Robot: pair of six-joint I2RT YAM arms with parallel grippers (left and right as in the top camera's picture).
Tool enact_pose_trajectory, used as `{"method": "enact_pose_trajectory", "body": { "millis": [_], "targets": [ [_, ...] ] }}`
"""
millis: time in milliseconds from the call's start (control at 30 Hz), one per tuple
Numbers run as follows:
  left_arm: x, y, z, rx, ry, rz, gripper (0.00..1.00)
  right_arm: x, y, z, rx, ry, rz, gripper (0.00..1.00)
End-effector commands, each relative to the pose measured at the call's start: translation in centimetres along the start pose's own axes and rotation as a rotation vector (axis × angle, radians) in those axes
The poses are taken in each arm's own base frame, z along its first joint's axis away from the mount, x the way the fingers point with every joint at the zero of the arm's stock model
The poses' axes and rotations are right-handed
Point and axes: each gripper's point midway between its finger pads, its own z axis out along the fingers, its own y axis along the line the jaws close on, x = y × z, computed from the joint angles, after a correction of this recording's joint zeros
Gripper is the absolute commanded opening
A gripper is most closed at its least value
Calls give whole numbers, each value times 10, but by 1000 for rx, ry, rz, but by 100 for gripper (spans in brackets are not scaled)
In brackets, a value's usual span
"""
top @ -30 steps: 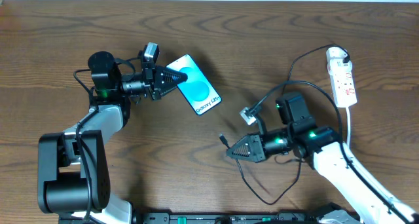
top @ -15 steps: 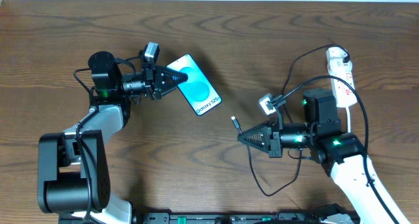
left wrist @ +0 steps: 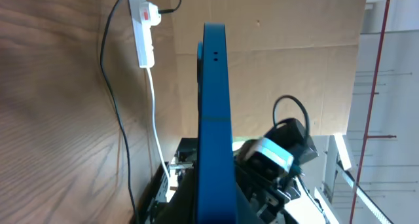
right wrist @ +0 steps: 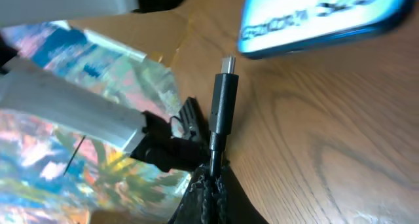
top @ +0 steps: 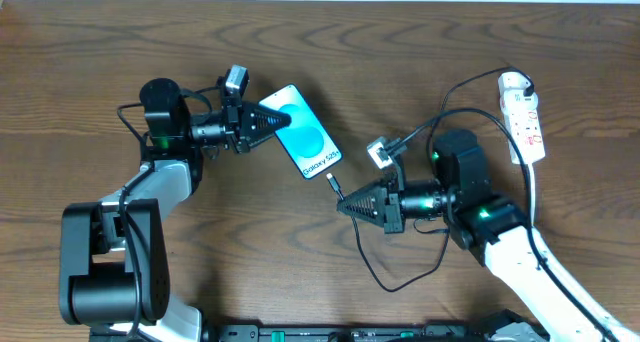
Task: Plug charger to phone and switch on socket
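Your right pincer [top: 343,207] has slid left, up to the phone [top: 305,134]. It is shut tight on the charger [top: 337,189] tip, which pokes up and left. The phone's low end is just above that tip, near the middle of the frame. Its long side runs upper left to lower right. Your left pincer [top: 266,122] pinches its top end.

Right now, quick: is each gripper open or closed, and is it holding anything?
Left gripper: closed on the phone, gripping one end.
Right gripper: closed on the charger, just behind its connector tip.
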Motion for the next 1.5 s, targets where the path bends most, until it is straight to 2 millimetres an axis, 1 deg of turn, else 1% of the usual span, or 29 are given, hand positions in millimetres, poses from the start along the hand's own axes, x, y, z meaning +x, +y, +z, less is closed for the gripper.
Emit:
{"method": "enact_pose_trajectory", "body": {
  "millis": [0, 233, 400, 1167, 1267, 1467],
  "targets": [
    [1, -8, 1, 9, 28, 32, 7, 1, -11, 6, 22, 11, 72, 1],
    [1, -8, 1, 9, 27, 32, 8, 5, -26, 13, 27, 34, 115, 1],
    [1, -8, 1, 9, 28, 32, 8, 4, -17, 13, -22, 41, 94, 1],
    [1, -8, 1, 9, 27, 33, 7, -2, -16, 13, -28, 24, 60, 1],
    [1, -8, 1, 9, 27, 32, 8, -2, -17, 13, -21, 22, 94, 1],
    [1, -8, 1, 9, 27, 32, 7, -2, -17, 13, -21, 22, 106, 1]
  ]
}}
